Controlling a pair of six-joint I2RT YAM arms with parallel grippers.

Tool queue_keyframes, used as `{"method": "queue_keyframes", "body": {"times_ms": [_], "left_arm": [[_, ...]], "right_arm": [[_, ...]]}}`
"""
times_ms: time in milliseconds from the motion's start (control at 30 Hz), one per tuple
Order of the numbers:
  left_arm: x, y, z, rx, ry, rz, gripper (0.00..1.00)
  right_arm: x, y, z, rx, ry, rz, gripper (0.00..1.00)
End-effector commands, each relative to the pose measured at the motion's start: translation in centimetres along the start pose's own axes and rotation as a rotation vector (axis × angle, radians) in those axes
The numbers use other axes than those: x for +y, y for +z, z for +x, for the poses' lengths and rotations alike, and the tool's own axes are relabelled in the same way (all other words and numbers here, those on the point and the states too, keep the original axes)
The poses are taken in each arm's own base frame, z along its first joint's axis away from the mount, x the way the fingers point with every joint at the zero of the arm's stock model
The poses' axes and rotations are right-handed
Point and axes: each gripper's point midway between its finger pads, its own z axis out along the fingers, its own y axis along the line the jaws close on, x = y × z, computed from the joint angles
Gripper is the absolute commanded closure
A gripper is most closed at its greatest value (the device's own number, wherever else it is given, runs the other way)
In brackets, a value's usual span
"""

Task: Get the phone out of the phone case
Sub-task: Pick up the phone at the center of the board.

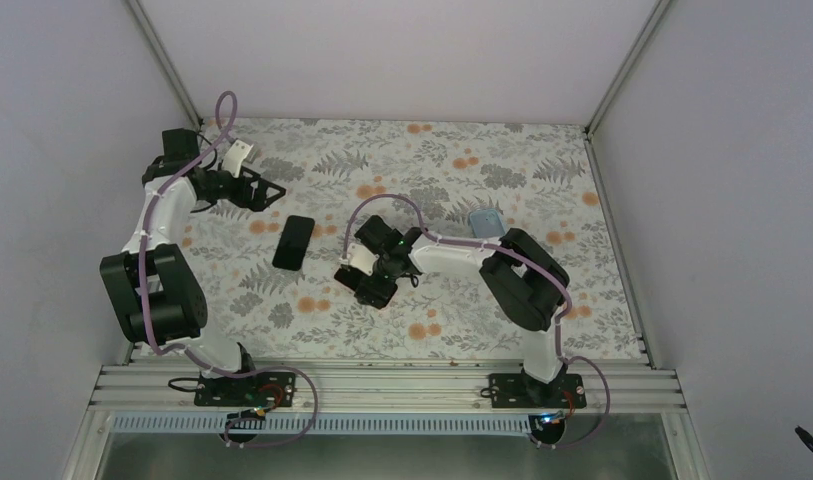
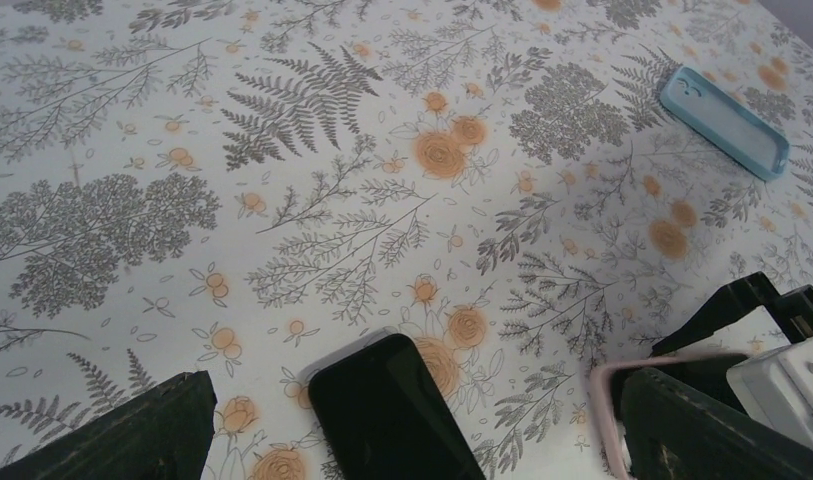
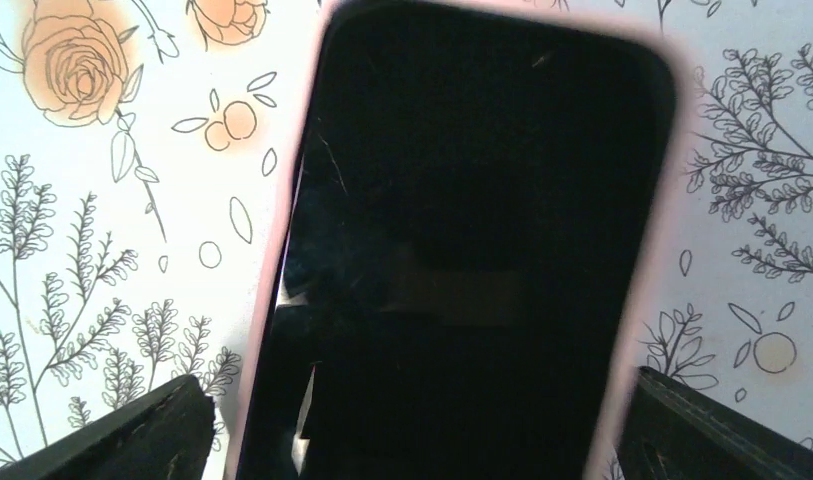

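**Top external view.** The table is spread with a white floral-printed table cover (image 1: 432, 160) of grey ferns and orange roses. The left gripper (image 1: 267, 190) hangs over the far left of the cloth, its black fingers spread wide with nothing between them. Near it, towards the middle, lies a loose black slab phone (image 1: 293, 242), flat and screen up, touched by neither arm. The right gripper (image 1: 367, 285) reaches across to the centre of the table, just right of that loose phone. What lies between its fingers is hidden from here under the wrist. Beyond the right forearm, a light blue phone case (image 1: 485, 221) lies flat on the cloth. Any marking on the arms is too small to read.

**Left wrist view.** The two dark fingers sit at the bottom corners, far apart. The loose phone shows between them on the cloth below, with a pale rim at its corner. The blue case lies at the upper right, open side up and hollow, with a camera cut-out at its far end. At the lower right, a sliver of the soft pink phone case (image 2: 600, 395) shows against the other arm's wrist.

**Right wrist view.** A black-screened phone (image 3: 472, 230) fills the picture, seated in the pink case, whose rim runs round its top and sides. The right fingers (image 3: 112, 440) stand open beside the case's two long edges, not gripping it. The screen is dark and faintly scratched, and shows no readable writing.
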Motion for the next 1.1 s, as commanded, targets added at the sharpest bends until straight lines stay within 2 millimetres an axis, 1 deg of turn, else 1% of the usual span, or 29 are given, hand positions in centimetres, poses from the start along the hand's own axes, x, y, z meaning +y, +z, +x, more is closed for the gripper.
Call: {"method": "queue_keyframes", "body": {"times_ms": [0, 100, 200, 400, 467, 567, 600, 667, 733, 800, 867, 967, 1067], "left_arm": [[0.4, -0.7, -0.3, -0.02, 0.016, -0.023, 0.0], [0.6, -0.9, -0.4, -0.021, 0.023, -0.036, 0.0], [0.7, -1.2, -0.5, -0.025, 0.028, -0.047, 0.0], [1.0, -1.5, -0.6, -0.028, 0.036, -0.068, 0.0], [1.4, -1.5, -0.4, -0.021, 0.033, -0.088, 0.0], [2.1, -1.5, 0.0, -0.007, 0.029, -0.136, 0.0], [2.2, -1.6, 0.1, -0.002, 0.028, -0.148, 0.0], [2.1, -1.7, 0.2, 0.007, 0.031, -0.164, 0.0], [1.3, -1.7, 0.2, 0.016, 0.036, -0.153, 0.0], [0.2, -1.6, 0.2, 0.022, 0.036, -0.115, 0.0], [-0.9, -1.3, 0.4, 0.034, 0.028, -0.064, 0.0], [-2.7, -0.6, 0.9, 0.052, 0.005, 0.026, 0.0], [-4.7, 0.3, 1.5, 0.07, -0.031, 0.145, 0.0]], "right_arm": [[-0.1, 0.0, 0.1, 0.009, 0.002, 0.026, 0.0], [-0.7, -1.3, -0.7, -0.014, -0.001, 0.047, 0.0], [-0.3, -1.1, -0.1, 0.019, -0.017, 0.025, 0.0], [0.9, 1.7, 3.3, 0.14, -0.069, 0.033, 0.0], [1.1, 2.6, 4.6, 0.183, -0.106, 0.068, 0.0], [1.1, 3.5, 6.0, 0.216, -0.159, 0.115, 0.01], [0.9, 3.6, 6.3, 0.22, -0.168, 0.13, 0.06], [0.4, 3.7, 6.5, 0.217, -0.174, 0.158, 0.21], [0.1, 3.4, 6.7, 0.217, -0.178, 0.172, 0.3], [-0.3, 2.9, 6.2, 0.195, -0.172, 0.184, 0.34], [-0.6, 1.9, 5.3, 0.156, -0.162, 0.191, 0.38], [-1.4, -0.2, 3.2, 0.073, -0.15, 0.217, 0.42], [-2.6, -2.5, 0.9, -0.003, -0.141, 0.265, 0.42]]}}
